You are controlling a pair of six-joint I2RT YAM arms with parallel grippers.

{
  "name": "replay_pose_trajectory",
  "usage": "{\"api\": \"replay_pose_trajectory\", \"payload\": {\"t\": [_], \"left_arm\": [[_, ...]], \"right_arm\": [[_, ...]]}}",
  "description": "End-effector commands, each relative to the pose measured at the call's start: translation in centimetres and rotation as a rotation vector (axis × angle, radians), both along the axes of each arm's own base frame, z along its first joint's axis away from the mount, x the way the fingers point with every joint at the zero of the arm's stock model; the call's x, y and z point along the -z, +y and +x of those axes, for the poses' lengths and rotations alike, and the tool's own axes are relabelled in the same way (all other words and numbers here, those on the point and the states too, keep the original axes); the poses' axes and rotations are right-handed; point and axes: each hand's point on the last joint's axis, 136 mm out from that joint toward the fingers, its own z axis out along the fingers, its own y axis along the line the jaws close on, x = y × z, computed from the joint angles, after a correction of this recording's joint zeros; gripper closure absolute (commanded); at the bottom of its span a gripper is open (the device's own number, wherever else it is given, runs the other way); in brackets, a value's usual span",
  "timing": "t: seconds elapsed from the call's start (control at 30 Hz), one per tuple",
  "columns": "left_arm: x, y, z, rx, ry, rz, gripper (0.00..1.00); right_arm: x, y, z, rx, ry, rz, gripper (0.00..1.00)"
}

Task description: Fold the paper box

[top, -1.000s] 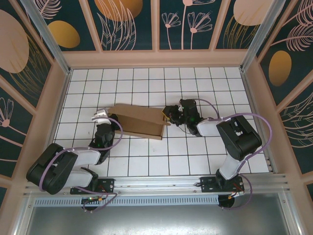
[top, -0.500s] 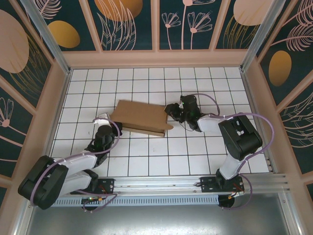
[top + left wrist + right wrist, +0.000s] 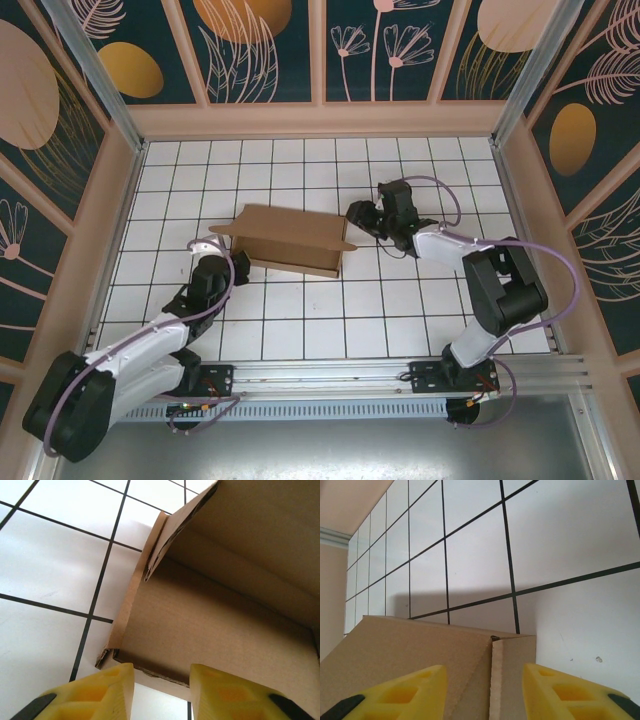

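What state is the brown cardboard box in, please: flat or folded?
Partly folded: the brown cardboard box has raised walls, one end open.

The paper box (image 3: 290,240) lies on the table (image 3: 400,310) between the left fingers (image 3: 100,695) and the right fingers (image 3: 560,690).

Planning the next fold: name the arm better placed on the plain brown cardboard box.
Likely right: the right gripper, open, straddles an end flap of the cardboard box; the left gripper sits at the box's edge too.
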Motion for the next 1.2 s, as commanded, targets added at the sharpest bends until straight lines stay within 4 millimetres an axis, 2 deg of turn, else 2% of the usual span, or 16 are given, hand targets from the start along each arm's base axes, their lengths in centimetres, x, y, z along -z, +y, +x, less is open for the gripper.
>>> {"api": "replay_pose_trajectory", "payload": {"t": [0.0, 0.07, 0.13, 0.2, 0.3, 0.4, 0.47, 0.53, 0.6, 0.67, 0.73, 0.87, 1.03, 1.17], "left_arm": [[-1.1, 0.4, -0.7, -0.023, 0.039, -0.009, 0.70], [-3.1, 0.9, -0.8, -0.058, 0.010, -0.039, 0.74], [-5.4, 1.6, -1.0, -0.089, -0.026, -0.052, 0.78], [-7.9, 2.6, -1.4, -0.124, -0.062, -0.047, 0.82], [-11.9, 3.8, -2.0, -0.160, -0.130, -0.051, 0.86], [-16.3, 4.5, -2.7, -0.161, -0.213, -0.054, 0.87], [-19.5, 3.7, -2.6, -0.097, -0.280, -0.037, 0.85], [-21.5, 2.8, -2.0, -0.054, -0.309, -0.010, 0.81], [-22.5, 1.1, -0.7, 0.014, -0.310, 0.021, 0.77], [-22.1, -0.6, 0.8, 0.071, -0.272, 0.039, 0.75], [-21.3, -2.6, 2.1, 0.139, -0.239, 0.040, 0.76], [-18.1, -5.2, 4.5, 0.217, -0.150, 0.049, 0.84], [-14.1, -5.1, 6.0, 0.236, -0.058, -0.014, 0.95], [-9.8, -5.9, 6.2, 0.287, 0.049, -0.067, 0.98]], "right_arm": [[-2.5, -1.4, 0.9, 0.027, -0.078, -0.103, 0.57], [-4.7, -1.6, 1.0, 0.023, -0.146, -0.151, 0.59], [-7.6, -0.8, 0.6, -0.013, -0.236, -0.174, 0.62], [-10.6, 0.9, -0.5, -0.087, -0.336, -0.187, 0.66], [-12.7, 4.5, -2.7, -0.222, -0.414, -0.186, 0.74], [-12.4, 7.5, -4.3, -0.330, -0.413, -0.182, 0.89], [-11.3, 8.8, -4.9, -0.371, -0.411, -0.227, 1.00], [-9.9, 9.7, -5.4, -0.396, -0.409, -0.281, 1.00], [-8.6, 10.5, -6.0, -0.432, -0.385, -0.279, 1.00], [-7.2, 10.9, -6.6, -0.454, -0.363, -0.295, 1.00], [-5.9, 11.1, -7.2, -0.476, -0.348, -0.335, 1.00], [-2.7, 10.4, -8.4, -0.498, -0.306, -0.421, 1.00], [0.3, 8.8, -9.0, -0.504, -0.270, -0.492, 1.00], [2.1, 7.9, -9.3, -0.496, -0.241, -0.524, 1.00]]}}
